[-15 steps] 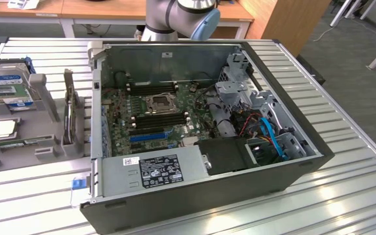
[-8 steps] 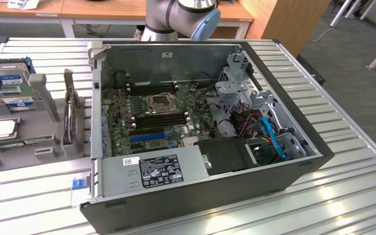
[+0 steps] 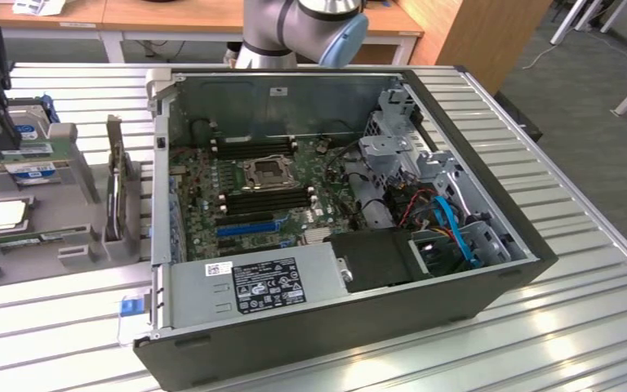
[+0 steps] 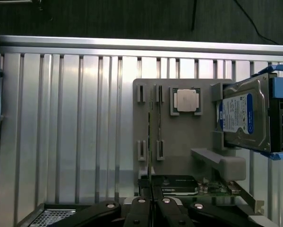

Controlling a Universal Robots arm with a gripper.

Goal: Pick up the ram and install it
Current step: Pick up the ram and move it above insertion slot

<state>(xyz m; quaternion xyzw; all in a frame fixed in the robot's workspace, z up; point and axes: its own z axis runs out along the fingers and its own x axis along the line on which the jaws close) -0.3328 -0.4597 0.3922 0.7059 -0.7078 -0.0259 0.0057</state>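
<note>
The gripper (image 4: 152, 202) has its two dark fingers closed on the ram, and hangs above the grey holder block (image 4: 179, 137). Another ram (image 4: 151, 126) stands on edge in a slot of that block, just beside the square silver processor chip (image 4: 186, 100). On the chip's other side, the hard drive (image 4: 245, 116) leans in its blue-tabbed cradle. In the exterior view that other ram (image 3: 43, 238) shows as a thin green strip with a small white label along the block's near edge, below the processor chip (image 3: 6, 214). The expansion card (image 3: 117, 188) stands between the block and the open computer case (image 3: 401, 327), whose side wall rises just past it. Inside the case, black memory slots (image 3: 264, 200) flank the processor socket (image 3: 267, 171), with blue cables (image 3: 450, 224) and grey drive cages (image 3: 401, 155) to the exterior view's right. The power supply (image 3: 254, 286) carries a black label with white print and a white barcode sticker. The hard drive has a blue-and-white label. None of this writing can be read. Everything rests on a ribbed metal table (image 3: 575, 327).
</note>
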